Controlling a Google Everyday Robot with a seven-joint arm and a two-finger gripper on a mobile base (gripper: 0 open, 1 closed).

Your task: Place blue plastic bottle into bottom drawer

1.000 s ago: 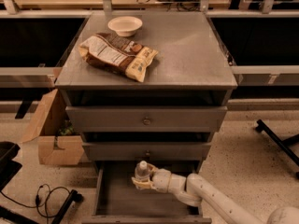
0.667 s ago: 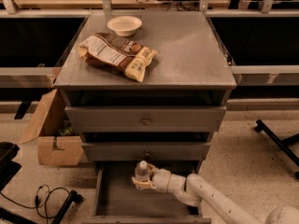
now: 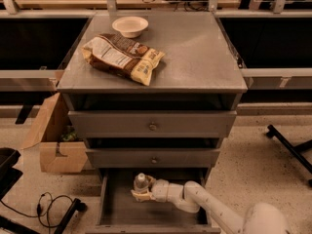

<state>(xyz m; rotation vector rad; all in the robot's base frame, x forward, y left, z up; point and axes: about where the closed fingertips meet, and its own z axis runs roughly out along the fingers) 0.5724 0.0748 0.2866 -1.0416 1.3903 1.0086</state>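
Note:
The bottom drawer (image 3: 117, 213) of the grey cabinet is pulled open, a wide shallow tray with a plain grey inside. My white arm reaches into it from the lower right. My gripper (image 3: 143, 191) sits over the drawer's back middle and is shut on the blue plastic bottle (image 3: 141, 183). The bottle stands upright with its white cap up; its lower part is hidden by the fingers. I cannot tell whether the bottle's base touches the drawer floor.
On the cabinet top (image 3: 204, 57) lie a brown-and-yellow snack bag (image 3: 123, 57) and a pale bowl (image 3: 130, 26). Two upper drawers with small knobs (image 3: 153, 126) are closed. A cardboard box (image 3: 53, 138) stands left of the cabinet, cables (image 3: 48, 206) lie on the floor.

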